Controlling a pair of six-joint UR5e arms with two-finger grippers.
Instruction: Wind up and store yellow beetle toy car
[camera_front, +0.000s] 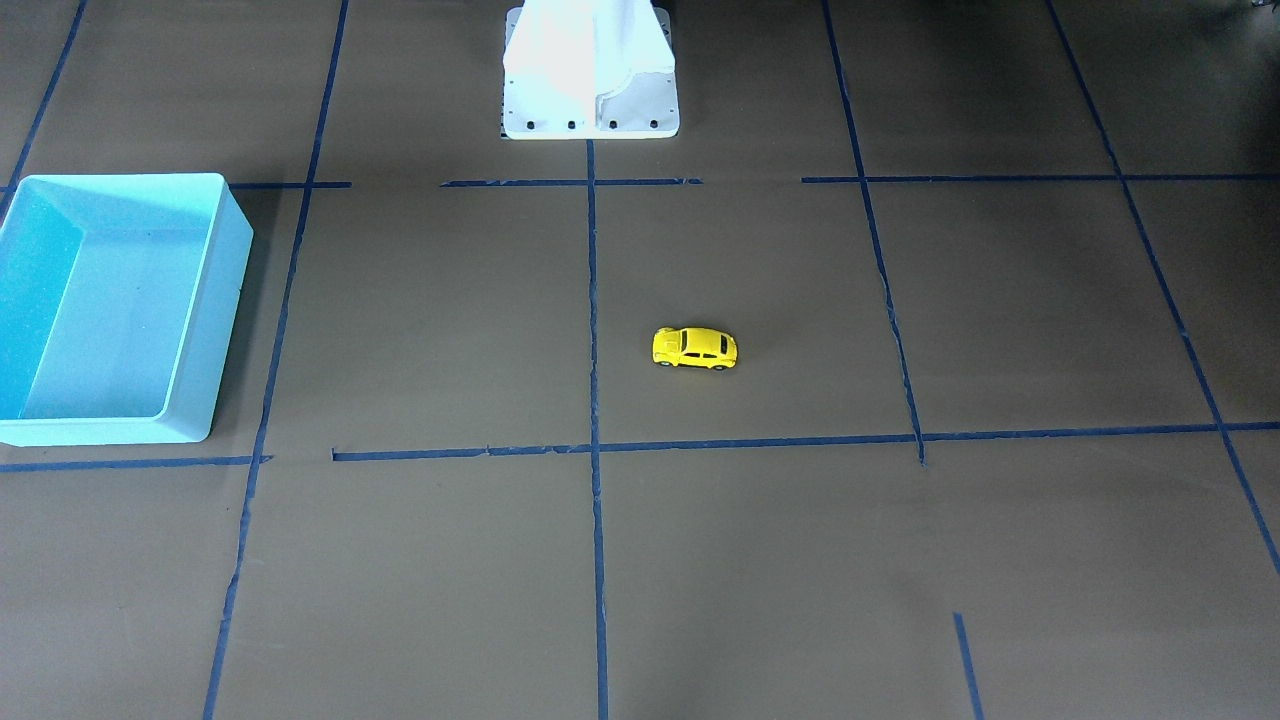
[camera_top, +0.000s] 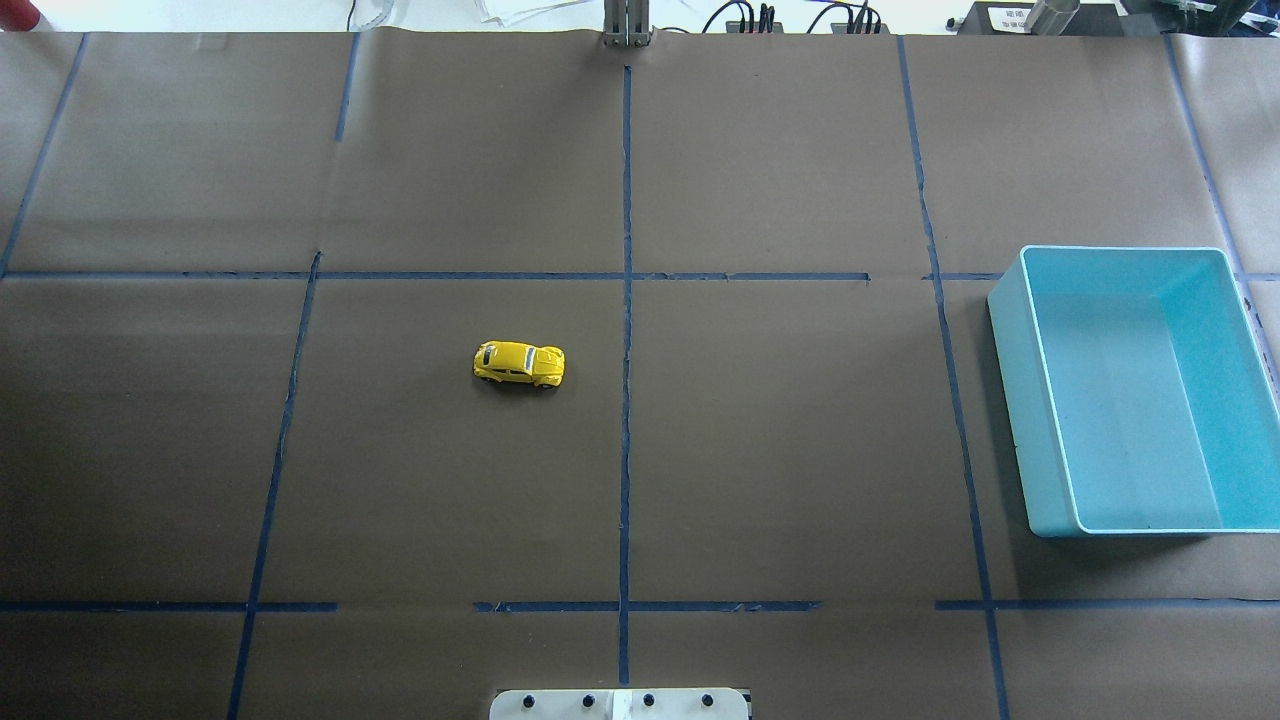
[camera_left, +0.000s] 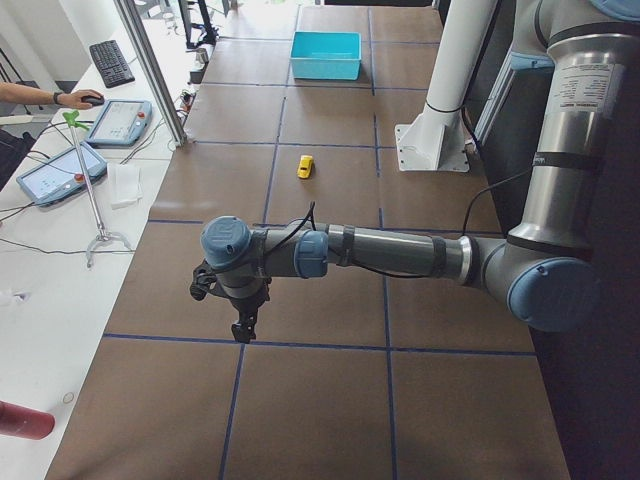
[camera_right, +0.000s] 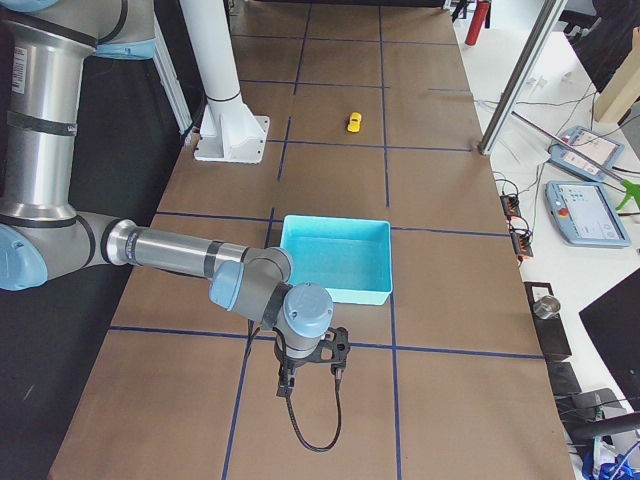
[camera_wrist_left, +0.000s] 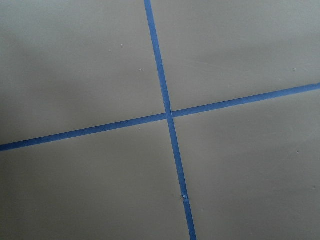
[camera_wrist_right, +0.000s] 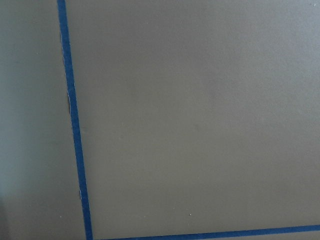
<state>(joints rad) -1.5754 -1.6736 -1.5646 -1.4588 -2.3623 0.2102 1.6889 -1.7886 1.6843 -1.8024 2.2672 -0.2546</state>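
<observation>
**Worktop holdings: toy car, bin, two arms**

Clock directions are read on the overhead view, with 12 o'clock pointing away from the robot.

- Item 1: yellow beetle toy car (camera_top: 519, 364). It stands on its wheels on the worktop (camera_top: 800, 450), in the grid square just on the 9 o'clock side of the centre tape line. Its long axis runs 9 to 3. Nothing touches it.
- Item 2: teal bin (camera_top: 1025, 400). It is rectangular and open-topped, and nothing shows inside it. It sits at 3 o'clock from the car, well apart from it, well in from the worktop's edge.
- Item 3: left tool (camera_left: 242, 330). It appears only in the left side view, pointing down over the worktop. It is far out at 9 o'clock from the car and well apart from it. I cannot tell whether its fingers are apart or together. Its wrist camera shows only a crossing of blue tape (camera_wrist_left: 170, 115) on brown paper.
- Item 4: right tool (camera_right: 310, 370). It appears only in the right side view, hanging past the bin's 3 o'clock wall. A black cable loops below it. Its finger state cannot be told either. Its wrist camera shows bare paper and tape.
- Item 5: white pedestal (camera_front: 590, 70). It is bolted at the worktop's 6 o'clock edge.
- Item 6: side desk. A person's hand (camera_left: 90, 98) rests on a mouse there.
</observation>
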